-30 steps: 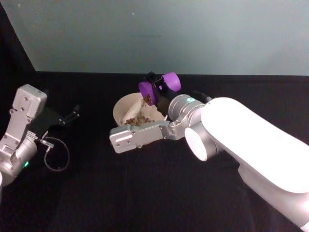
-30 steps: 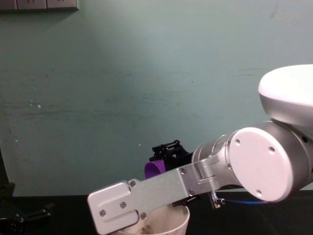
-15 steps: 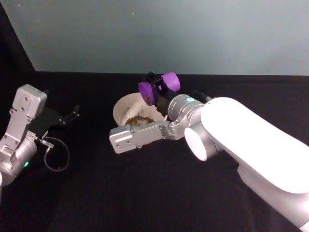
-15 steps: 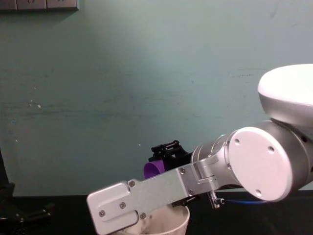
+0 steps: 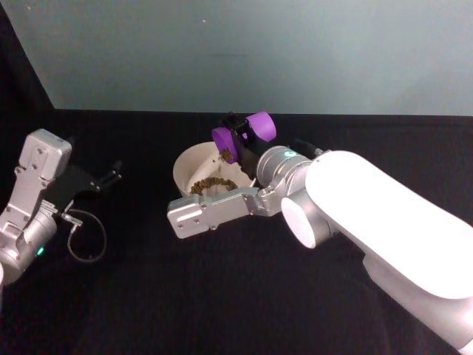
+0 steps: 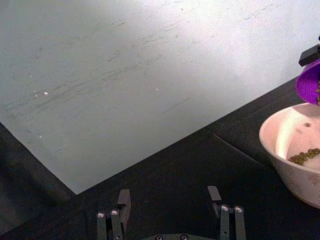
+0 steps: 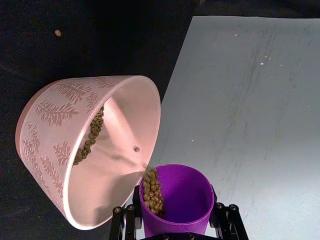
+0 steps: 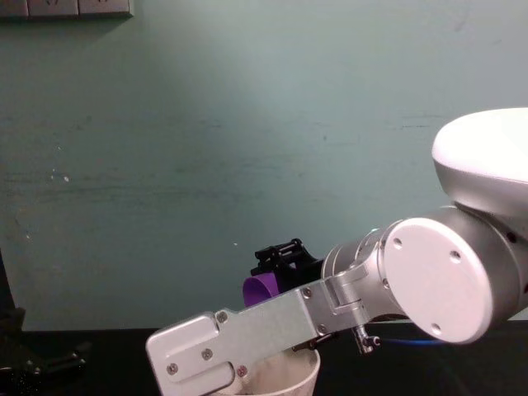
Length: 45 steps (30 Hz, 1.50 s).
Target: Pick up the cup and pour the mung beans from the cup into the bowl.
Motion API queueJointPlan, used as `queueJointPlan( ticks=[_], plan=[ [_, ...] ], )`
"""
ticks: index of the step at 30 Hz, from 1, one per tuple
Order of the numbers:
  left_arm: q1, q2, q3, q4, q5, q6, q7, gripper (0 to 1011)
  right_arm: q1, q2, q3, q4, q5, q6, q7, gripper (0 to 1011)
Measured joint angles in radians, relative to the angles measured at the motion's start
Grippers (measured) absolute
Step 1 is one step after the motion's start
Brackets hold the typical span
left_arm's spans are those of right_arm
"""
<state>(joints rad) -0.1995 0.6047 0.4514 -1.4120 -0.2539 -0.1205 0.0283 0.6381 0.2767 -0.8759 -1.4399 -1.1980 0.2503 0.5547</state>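
Head view: I'm tipping the cup (image 5: 260,126) over the bowl (image 5: 185,164) with my right end effector (image 5: 242,133) clamped around it. I'm judging I should be rolling slowly and keeping the lip over the bowl's middle. Right wrist view: fingers (image 7: 126,222) are squeezing the cup's sides and mung beans (image 7: 152,192) are sliding off the lip into the bowl. Left wrist view: my left end effector (image 6: 169,191) is sitting parked well aside, spread wide, holding nothing.

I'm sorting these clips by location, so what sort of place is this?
Likely a robot lab bench: black-draped table, bare pale-green wall, right gripper tipping the purple cup over the bowl, left gripper parked at the table's left.
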Motion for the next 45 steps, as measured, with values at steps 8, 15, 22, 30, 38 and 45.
queueJointPlan(
  ticks=[8,15,22,30,38,45],
  plan=[
    [0.0,0.0,0.0,0.0,0.0,0.0,0.0,1000,0.001,0.001,-0.002,-0.001,-0.006,-0.001,0.004,726],
    [0.0,0.0,0.0,0.0,0.0,0.0,0.0,1000,0.003,0.0,-0.007,-0.001,-0.015,-0.001,0.008,726],
    [0.0,0.0,0.0,0.0,0.0,0.0,0.0,1000,0.003,0.0,-0.006,0.0,-0.011,-0.006,0.008,726],
    [0.0,0.0,0.0,0.0,0.0,0.0,0.0,1000,0.006,0.001,-0.009,0.001,-0.013,-0.008,0.009,726],
    [0.0,0.0,0.0,0.0,0.0,0.0,0.0,1000,0.017,0.001,-0.024,0.004,-0.032,-0.009,0.023,726],
    [0.0,0.0,0.0,0.0,0.0,0.0,0.0,1000,0.027,0.002,-0.043,0.003,-0.061,-0.008,0.039,726]
  ],
)
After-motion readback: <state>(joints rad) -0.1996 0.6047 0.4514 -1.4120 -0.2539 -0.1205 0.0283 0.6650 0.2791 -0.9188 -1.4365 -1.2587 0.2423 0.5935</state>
